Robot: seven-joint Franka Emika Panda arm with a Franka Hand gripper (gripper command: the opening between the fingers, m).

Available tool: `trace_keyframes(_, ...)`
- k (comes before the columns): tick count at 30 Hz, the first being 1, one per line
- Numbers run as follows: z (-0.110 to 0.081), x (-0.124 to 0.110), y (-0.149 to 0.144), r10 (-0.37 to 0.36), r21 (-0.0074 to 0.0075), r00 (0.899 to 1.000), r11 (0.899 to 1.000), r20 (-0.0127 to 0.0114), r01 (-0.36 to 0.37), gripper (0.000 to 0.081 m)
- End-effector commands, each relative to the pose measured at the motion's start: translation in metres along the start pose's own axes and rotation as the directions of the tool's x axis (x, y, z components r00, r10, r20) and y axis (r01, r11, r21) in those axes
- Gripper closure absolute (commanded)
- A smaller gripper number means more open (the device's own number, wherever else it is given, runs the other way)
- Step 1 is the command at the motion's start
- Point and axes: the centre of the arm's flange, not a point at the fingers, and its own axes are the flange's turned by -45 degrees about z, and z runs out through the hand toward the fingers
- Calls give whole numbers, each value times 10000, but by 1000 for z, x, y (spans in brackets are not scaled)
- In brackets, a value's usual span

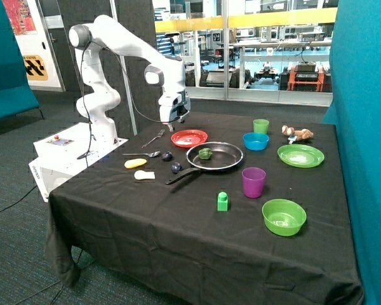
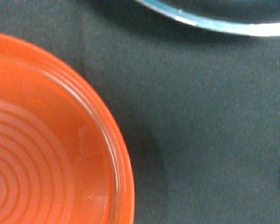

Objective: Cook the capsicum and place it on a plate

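The dark green capsicum (image 1: pixel 205 153) lies inside the black frying pan (image 1: pixel 223 162) in the middle of the black-clothed table. The red-orange plate (image 1: pixel 189 137) sits just behind the pan, with nothing on it. My gripper (image 1: pixel 175 119) hangs a little above the table at the plate's edge on the robot-base side, and holds nothing that I can see. The wrist view shows the plate's ridged surface and rim (image 2: pixel 46 154), the black cloth beside it, and a strip of the pan's rim (image 2: pixel 214 23). The capsicum is out of the wrist view.
A fork (image 1: pixel 153 138), a spoon (image 1: pixel 143 154), a yellow piece (image 1: pixel 135 163), a white piece (image 1: pixel 144 175) and two dark purple-blue balls (image 1: pixel 167 156) lie by the pan handle. A green block (image 1: pixel 223 201), purple cup (image 1: pixel 253 182), green bowl (image 1: pixel 284 216), lime plate (image 1: pixel 300 155) and blue bowl (image 1: pixel 256 141) stand in front of or to the right of the pan.
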Motion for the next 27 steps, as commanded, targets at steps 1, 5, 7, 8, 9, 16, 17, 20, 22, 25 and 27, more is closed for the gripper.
trace_keyframes(1, 0, -19, 0, -4, 5, 10000, 10000, -15, 4, 267)
trace_keyframes(5, 1, -18, 2, 88, 5, 10000, 10000, -15, -88, 268)
trace_keyframes(7, -1, -13, 5, 162, 5, 9999, 9999, -15, -162, 268)
trace_keyframes(8, -2, -11, 6, 177, 5, 9998, 9998, -15, -177, 268)
trace_keyframes(9, -2, -9, 7, 193, 5, 9998, 9998, -15, -193, 268)
trace_keyframes(16, -6, 11, 14, 362, 5, 9993, 9993, -15, -362, 276)
trace_keyframes(17, -6, 13, 14, 371, 5, 9993, 9993, -15, -371, 277)
trace_keyframes(20, -6, 21, 15, 414, 5, 9991, 9991, -15, -414, 278)
trace_keyframes(22, -6, 27, 15, 447, 5, 9990, 9990, -15, -447, 278)
trace_keyframes(25, -3, 38, 18, 542, 5, 9985, 9985, -15, -542, 278)
trace_keyframes(27, -2, 44, 19, 590, 5, 9983, 9983, -15, -590, 277)
